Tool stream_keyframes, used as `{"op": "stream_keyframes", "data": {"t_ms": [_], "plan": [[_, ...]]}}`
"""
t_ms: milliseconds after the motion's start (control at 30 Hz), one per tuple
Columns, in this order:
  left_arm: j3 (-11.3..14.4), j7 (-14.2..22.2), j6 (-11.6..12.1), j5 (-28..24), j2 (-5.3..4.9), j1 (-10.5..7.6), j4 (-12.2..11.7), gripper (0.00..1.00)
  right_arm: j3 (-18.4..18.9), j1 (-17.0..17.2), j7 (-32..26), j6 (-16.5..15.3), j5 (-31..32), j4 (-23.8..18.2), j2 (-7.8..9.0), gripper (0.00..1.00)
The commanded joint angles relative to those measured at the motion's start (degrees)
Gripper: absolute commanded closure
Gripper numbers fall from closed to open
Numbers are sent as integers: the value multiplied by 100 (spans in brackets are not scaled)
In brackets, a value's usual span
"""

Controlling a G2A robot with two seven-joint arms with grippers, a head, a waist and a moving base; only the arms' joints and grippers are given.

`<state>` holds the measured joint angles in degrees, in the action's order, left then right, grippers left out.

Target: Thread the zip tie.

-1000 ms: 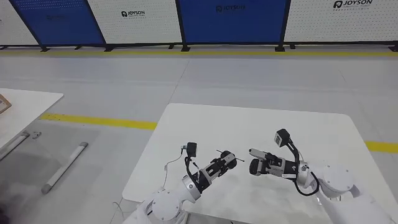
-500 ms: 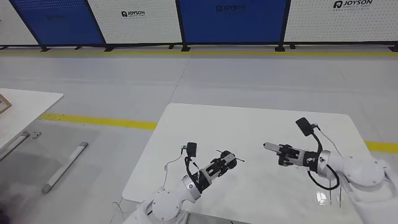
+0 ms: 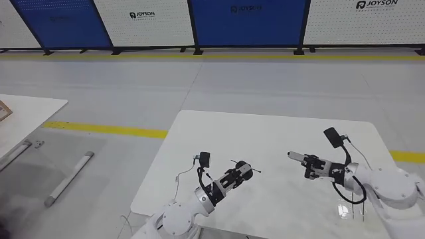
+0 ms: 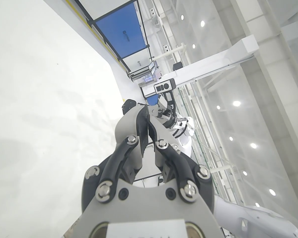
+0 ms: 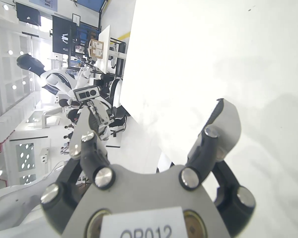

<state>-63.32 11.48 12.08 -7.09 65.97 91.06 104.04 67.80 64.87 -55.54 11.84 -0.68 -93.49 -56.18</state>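
Observation:
A thin black zip tie (image 3: 256, 170) sticks out on both sides of my left gripper (image 3: 243, 170), which is shut on it over the near middle of the white table (image 3: 265, 129). In the left wrist view the left gripper (image 4: 147, 118) has its pads pressed together. My right gripper (image 3: 297, 156) is held off to the right of the left one, well apart from it and pointing toward it. The right gripper (image 5: 154, 115) stands open with nothing between its fingers.
The table's left edge (image 3: 156, 166) lies close to the left arm. A second white table (image 3: 26, 113) stands at the far left across the floor. Blue and white pegboard panels (image 3: 249, 6) line the back of the room.
My right arm has drawn back to the right, away from the left gripper and the zip tie. The left arm has kept still.

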Motion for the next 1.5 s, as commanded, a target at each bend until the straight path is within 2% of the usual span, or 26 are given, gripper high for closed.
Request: {"op": "stream_keyframes", "data": {"t_ms": [0, 67, 167, 233, 300, 367, 433, 800, 867, 967, 1033, 1100, 1233, 1333, 1467], "plan": [[0, 0, 0, 0, 0, 0, 0, 100, 65, 6, -36, -164, 230, -48, 31, 0], [0, 0, 0, 0, 0, 0, 0, 100, 270, 33, -255, -269, 449, -24, 97, 0], [0, 0, 0, 0, 0, 0, 0, 100, 820, 211, -706, -504, 652, 75, 240, 0], [0, 0, 0, 0, 0, 0, 0, 100, 1142, 301, -990, -555, 825, 148, 326, 0], [0, 0, 0, 0, 0, 0, 0, 100, 1266, 316, -1249, -598, 1082, 151, 383, 0], [0, 0, 0, 0, 0, 0, 0, 100, 1204, 205, -1784, -744, 1356, 213, 430, 0], [0, 0, 0, 0, 0, 0, 0, 100, 1176, 24, -1731, -645, 1177, 502, 412, 0], [0, 0, 0, 0, 0, 0, 0, 100, 1160, 54, -1636, -686, 1224, 475, 411, 0], [0, 0, 0, 0, 0, 0, 0, 100, 1126, 143, -1485, -849, 1449, 366, 424, 0], [0, 0, 0, 0, 0, 0, 0, 100, 1335, 142, -2069, -1441, 1141, 456, 490, 0], [0, 0, 0, 0, 0, 0, 0, 100, 1523, 129, -2411, -1749, 1179, 464, 565, 0], [0, 0, 0, 0, 0, 0, 0, 100, 1546, 207, -2411, -1938, 1301, 395, 655, 0], [0, 0, 0, 0, 0, 0, 0, 100, 1258, 292, -2411, -1553, 1977, 209, 945, 0], [0, 0, 0, 0, 0, 0, 0, 100, 1009, 115, -2411, -1273, 1986, 195, 1117, 0], [0, 0, 0, 0, 0, 0, 0, 100, 1009, 115, -2411, -1273, 1986, 195, 1117, 0]]}}
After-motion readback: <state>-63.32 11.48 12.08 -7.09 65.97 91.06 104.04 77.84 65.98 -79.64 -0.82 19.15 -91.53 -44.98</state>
